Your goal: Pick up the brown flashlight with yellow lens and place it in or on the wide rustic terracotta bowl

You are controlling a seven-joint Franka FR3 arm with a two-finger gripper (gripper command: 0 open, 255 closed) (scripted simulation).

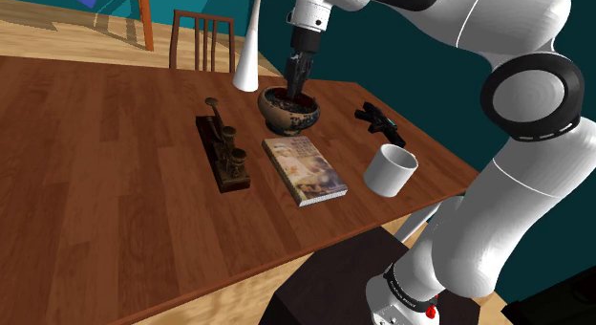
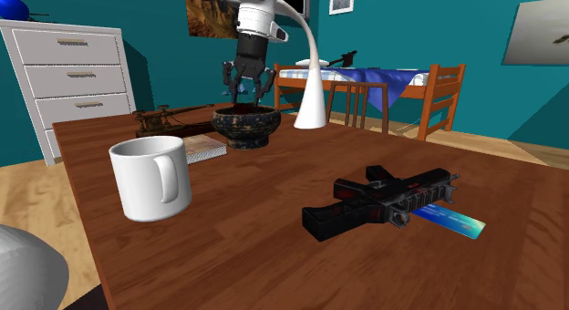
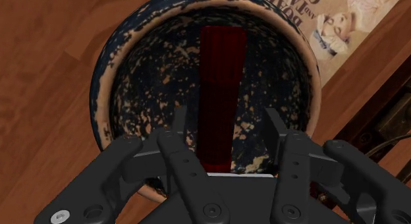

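The tabletop (image 1: 115, 199) carries a wide, dark speckled bowl (image 3: 141, 64) with a pale chipped rim. A smaller white mug (image 1: 390, 170) stands well apart from it, near the tabletop's near edge in the shoulder view. The dark red flashlight (image 3: 222, 91) lies inside the bowl. The pincer (image 3: 225, 114) hangs just over the bowl with its fingers apart, and the flashlight lies between them, unclasped. A white lamp (image 1: 250, 46) stands behind the bowl and a book (image 1: 304, 168) lies just beside it. Bare wood spreads toward the shoulder view's left.
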